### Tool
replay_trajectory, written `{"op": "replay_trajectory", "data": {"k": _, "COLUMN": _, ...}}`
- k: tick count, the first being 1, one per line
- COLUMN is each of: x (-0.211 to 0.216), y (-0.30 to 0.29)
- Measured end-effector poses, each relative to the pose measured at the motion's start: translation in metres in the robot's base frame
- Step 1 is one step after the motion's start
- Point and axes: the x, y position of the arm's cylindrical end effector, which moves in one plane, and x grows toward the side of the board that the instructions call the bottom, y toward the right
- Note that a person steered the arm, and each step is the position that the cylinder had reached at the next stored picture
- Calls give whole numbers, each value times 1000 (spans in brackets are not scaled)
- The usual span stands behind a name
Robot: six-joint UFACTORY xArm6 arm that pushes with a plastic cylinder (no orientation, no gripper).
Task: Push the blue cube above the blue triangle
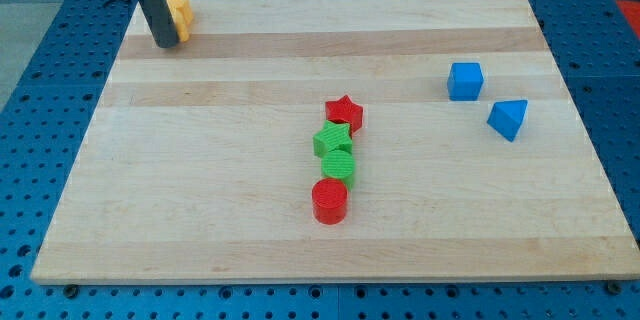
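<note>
My tip [167, 44] is seen at the board's [250, 230] top left, touching a yellow block [180, 15]; no gripper is fitted. The blue cube [465, 81] is placed far right, just up-left of the blue triangle [508, 118].

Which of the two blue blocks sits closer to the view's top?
The blue cube; it sits up and to the left of the blue triangle.

The dark rod is held nearly upright at the view's top left, my tip [166, 44] set down on the surface.
</note>
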Motion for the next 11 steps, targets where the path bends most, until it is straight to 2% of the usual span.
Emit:
{"op": "replay_trajectory", "data": {"k": 2, "x": 4, "y": -1}}
{"op": "replay_trajectory", "data": {"k": 3, "x": 8, "y": 26}}
{"op": "replay_trajectory", "data": {"k": 4, "x": 62, "y": 55}}
{"op": "replay_trajectory", "data": {"k": 5, "x": 84, "y": 116}}
{"op": "replay_trajectory", "data": {"k": 9, "x": 70, "y": 391}}
{"op": "replay_trajectory", "data": {"k": 10, "x": 71, "y": 418}}
{"op": "replay_trajectory", "data": {"k": 11, "x": 72, "y": 418}}
